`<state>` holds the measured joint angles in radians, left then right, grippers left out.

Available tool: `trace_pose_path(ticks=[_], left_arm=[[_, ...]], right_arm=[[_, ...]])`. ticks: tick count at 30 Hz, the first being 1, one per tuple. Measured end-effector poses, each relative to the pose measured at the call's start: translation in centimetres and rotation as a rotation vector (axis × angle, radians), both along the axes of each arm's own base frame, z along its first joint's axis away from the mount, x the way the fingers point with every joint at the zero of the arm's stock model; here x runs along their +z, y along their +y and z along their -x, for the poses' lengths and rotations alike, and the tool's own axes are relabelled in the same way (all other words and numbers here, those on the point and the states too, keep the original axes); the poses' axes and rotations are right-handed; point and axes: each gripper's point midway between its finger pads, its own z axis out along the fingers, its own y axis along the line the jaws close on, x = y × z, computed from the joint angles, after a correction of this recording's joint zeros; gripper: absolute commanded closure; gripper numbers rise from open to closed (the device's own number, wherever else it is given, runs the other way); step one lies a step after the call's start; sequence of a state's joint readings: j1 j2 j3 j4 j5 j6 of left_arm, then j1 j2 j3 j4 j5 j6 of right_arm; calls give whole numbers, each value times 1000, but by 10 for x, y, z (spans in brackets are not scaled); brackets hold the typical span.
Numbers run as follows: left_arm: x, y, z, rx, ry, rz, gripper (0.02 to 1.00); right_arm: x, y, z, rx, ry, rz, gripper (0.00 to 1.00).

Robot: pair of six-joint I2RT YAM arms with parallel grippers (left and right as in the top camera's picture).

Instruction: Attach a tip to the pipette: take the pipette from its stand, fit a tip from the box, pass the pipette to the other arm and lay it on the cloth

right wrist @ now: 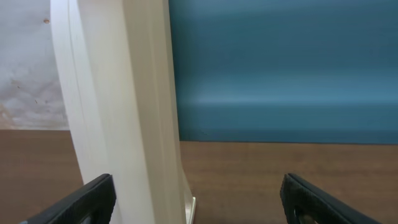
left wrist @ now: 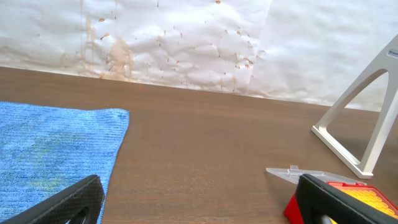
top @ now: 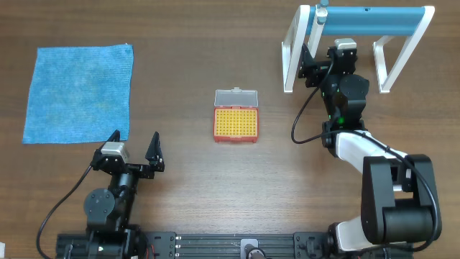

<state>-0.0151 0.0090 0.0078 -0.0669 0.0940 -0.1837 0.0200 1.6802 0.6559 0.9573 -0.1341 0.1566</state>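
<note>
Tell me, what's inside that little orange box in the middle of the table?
The orange box holds yellow tips packed in rows; its clear lid is flipped open. Only their tops show: the tips' lower ends and the box's floor are covered.

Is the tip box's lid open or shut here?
Open: the clear lid is flipped back behind the tip box, its yellow tips exposed.

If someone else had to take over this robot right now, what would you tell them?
The left gripper is open and empty, beside the cloth.
The right gripper is open and empty, at the stand, around the white pipette.
The pipette seems to hang on the stand; the tip box is open, mid-table.
Done: nothing yet.
Left: take pipette, fit tip, pass it over, lay it on cloth.
</note>
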Motion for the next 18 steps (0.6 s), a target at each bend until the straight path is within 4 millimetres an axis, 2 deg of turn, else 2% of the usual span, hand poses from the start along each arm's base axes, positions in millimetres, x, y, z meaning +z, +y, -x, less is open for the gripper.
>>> trace_pose_path(ticks=[18], left_arm=[[0,0,0,0,0,0,27]], right_arm=[[-2,-4,-11,-31,11,2,145]])
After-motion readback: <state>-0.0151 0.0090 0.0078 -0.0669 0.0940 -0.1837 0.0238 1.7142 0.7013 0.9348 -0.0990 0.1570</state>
